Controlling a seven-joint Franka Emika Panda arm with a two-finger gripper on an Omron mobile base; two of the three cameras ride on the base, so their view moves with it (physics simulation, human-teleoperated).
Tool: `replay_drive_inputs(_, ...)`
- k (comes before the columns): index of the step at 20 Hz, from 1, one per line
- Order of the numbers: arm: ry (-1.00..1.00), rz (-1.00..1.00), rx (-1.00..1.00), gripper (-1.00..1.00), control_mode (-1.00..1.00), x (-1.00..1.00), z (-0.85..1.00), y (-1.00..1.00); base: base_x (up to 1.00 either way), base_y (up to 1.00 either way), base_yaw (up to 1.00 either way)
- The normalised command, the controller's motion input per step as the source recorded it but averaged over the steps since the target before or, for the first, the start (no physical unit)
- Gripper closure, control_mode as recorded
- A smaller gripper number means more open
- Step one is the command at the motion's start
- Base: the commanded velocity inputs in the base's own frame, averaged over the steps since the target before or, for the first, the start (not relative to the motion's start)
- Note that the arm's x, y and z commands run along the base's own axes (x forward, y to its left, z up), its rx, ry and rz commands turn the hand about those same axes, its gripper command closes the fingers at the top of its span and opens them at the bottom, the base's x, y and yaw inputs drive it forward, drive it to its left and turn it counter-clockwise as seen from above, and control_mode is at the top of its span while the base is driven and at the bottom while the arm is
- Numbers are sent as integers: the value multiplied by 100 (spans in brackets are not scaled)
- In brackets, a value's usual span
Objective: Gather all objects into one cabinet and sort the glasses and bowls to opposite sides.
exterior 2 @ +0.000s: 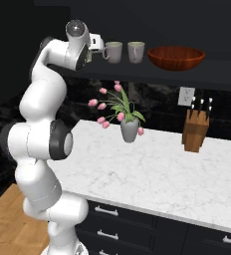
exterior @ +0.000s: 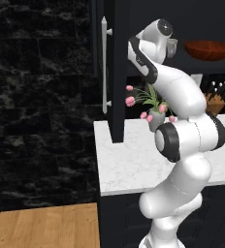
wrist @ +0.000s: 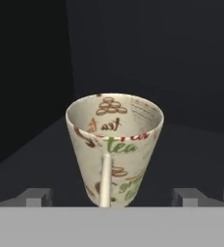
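Printed cup [wrist: 114, 149] upright on cabinet shelf [wrist: 191, 159], between parted gripper [wrist: 113, 197] fingertips (untouched, handle facing camera).

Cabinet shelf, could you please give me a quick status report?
Gripper open, astride the left cup, cup upright on the shelf. Two cups left, bowl right. Nothing in the way.

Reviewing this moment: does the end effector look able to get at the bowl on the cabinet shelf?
Probably not directly: two cups stand on the shelf between the open end effector and the bowl.
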Motion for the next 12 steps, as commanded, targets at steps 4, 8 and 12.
replay_drive_inputs(4, 0, 0, 0, -100, -100, -72, 10, 0, 0, 0, 0)
replay_drive_inputs(8, -1, 0, 0, -100, -100, -93, 16, 0, 0, 0, 0)
replay_drive_inputs(12, -2, -1, 0, -100, -100, -100, 17, 0, 0, 0, 0)
